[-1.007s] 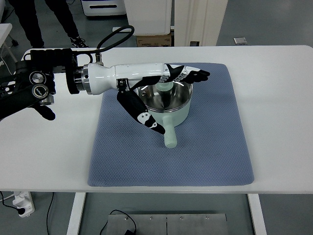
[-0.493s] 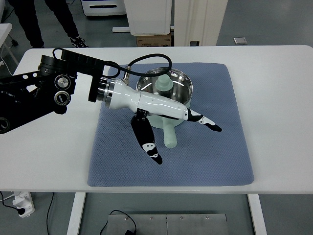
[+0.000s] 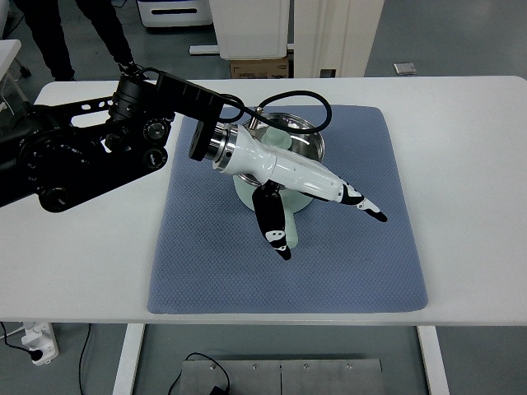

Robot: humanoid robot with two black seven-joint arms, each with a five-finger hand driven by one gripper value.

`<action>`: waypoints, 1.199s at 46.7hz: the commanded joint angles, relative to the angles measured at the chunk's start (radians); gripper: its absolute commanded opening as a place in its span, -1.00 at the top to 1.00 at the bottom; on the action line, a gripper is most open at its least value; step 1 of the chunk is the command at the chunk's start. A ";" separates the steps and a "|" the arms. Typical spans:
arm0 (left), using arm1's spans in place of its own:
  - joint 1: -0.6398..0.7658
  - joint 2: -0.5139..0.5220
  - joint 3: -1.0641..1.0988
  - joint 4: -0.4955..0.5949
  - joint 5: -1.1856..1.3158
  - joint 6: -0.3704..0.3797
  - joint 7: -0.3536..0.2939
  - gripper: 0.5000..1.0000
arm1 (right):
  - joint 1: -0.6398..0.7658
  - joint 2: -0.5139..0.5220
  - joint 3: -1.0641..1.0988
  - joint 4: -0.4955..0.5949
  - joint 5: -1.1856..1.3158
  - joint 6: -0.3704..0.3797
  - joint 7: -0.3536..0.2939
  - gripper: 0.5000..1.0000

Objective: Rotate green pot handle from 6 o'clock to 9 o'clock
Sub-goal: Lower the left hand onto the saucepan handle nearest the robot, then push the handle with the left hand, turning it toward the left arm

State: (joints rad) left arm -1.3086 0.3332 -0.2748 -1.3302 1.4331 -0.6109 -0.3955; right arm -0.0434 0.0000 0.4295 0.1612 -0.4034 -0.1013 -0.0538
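Note:
A pale green pot (image 3: pixel 306 200) with a steel inside stands on the blue mat (image 3: pixel 354 271). Its handle (image 3: pixel 292 237) points toward the near edge, about 6 o'clock. My left hand (image 3: pixel 325 222) reaches across the pot's front, covering most of its body. The fingers (image 3: pixel 366 206) are spread toward the right past the handle, and the thumb (image 3: pixel 272 226) lies just left of the handle, partly over it. The hand holds nothing. A green knob inside the pot is mostly visible just beyond the wrist.
The mat lies on a white table (image 3: pixel 461 132). My black left arm (image 3: pixel 90 152) spans the table's left side. A person's legs (image 3: pixel 49 33) stand beyond the far left corner. A cardboard box (image 3: pixel 259 67) sits behind the table.
My left arm swung from above the pot's far rim down across its front. The hand now straddles the handle, the thumb closer to it. The pot has not turned.

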 commanded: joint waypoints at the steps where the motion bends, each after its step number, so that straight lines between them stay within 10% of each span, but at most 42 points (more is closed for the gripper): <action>1: -0.015 -0.006 0.028 0.000 0.023 0.000 -0.002 -1.00 | 0.000 0.000 0.000 0.000 0.000 0.000 0.000 -1.00; 56: -0.205 -0.006 0.393 -0.004 0.098 0.000 -0.009 -1.00 | -0.001 0.000 0.000 0.000 0.000 0.000 0.000 -1.00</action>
State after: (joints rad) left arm -1.5124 0.3300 0.1092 -1.3362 1.5292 -0.6108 -0.4050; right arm -0.0429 0.0000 0.4296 0.1612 -0.4034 -0.1012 -0.0535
